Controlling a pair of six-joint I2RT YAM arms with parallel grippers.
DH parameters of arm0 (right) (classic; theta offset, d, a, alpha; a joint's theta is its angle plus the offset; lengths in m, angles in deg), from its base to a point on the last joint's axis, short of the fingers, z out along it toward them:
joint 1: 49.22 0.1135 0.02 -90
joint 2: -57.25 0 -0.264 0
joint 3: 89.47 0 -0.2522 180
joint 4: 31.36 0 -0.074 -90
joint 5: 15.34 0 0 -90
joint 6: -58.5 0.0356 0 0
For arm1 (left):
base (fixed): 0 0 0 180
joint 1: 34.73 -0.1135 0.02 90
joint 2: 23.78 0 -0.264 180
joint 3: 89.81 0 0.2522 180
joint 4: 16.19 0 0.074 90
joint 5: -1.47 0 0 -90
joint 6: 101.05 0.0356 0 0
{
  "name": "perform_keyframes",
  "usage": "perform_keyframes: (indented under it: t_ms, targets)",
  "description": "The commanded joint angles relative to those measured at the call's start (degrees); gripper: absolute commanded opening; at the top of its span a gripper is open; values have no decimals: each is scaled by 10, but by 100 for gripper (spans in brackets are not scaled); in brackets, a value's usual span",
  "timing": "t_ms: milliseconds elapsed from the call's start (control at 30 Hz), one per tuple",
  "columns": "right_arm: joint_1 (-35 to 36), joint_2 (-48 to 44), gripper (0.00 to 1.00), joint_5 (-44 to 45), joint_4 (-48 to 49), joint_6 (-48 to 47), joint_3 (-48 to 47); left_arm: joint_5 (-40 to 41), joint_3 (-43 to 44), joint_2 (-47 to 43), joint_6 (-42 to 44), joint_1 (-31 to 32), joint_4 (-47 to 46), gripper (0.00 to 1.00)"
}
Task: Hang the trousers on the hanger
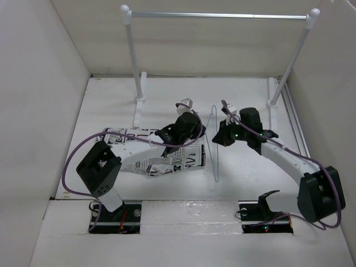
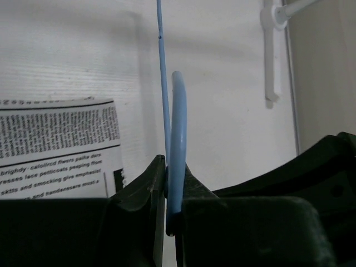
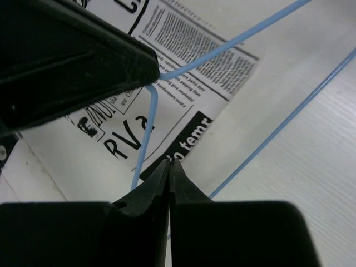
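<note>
**Left gripper (image 2: 173, 167) clamps the hanger (image 2: 178, 122) while the right gripper (image 3: 169, 162) is closed beside its wire**

The left fingers are pinched tight on the pale blue frame, which rises straight ahead of them. The trousers (image 2: 55, 139) lie flat on the white table (image 1: 111, 111) just left of that grip, newspaper print facing up. The right gripper's jaws are pressed together tip to tip. Hanger wires pass close on either side of them, and whether the jaws touch the wire cannot be told. The trousers spread beyond and to the left of those tips. The rack (image 1: 219, 15) stands farther ahead of both grippers.
</note>
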Motion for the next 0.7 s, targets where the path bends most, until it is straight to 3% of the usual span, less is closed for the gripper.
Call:
perform_keyframes:
  t_ms: [0, 67, 100, 200, 433, 533, 667]
  targets:
    - [46, 58, 10, 22, 102, 21, 9, 22, -43, -23, -13, 3, -28, 0]
    - [52, 83, 15, 33, 171, 45, 25, 24, -67, -26, -16, 3, -26, 0]
    - [61, 108, 23, 39, 188, 65, 28, 24, -73, -27, -17, 3, -25, 0]
    - [83, 167, 35, 55, 216, 74, 20, 35, -91, -29, -19, 3, -18, 0]
    - [113, 233, 42, 135, 229, 99, 18, 52, -108, -28, -13, 3, 2, 0]
    - [126, 237, 49, 172, 213, 99, 23, 53, -111, -27, -13, 3, 7, 0]
    - [134, 211, 50, 173, 245, 112, 55, 54, -117, -28, -12, 3, 12, 0]
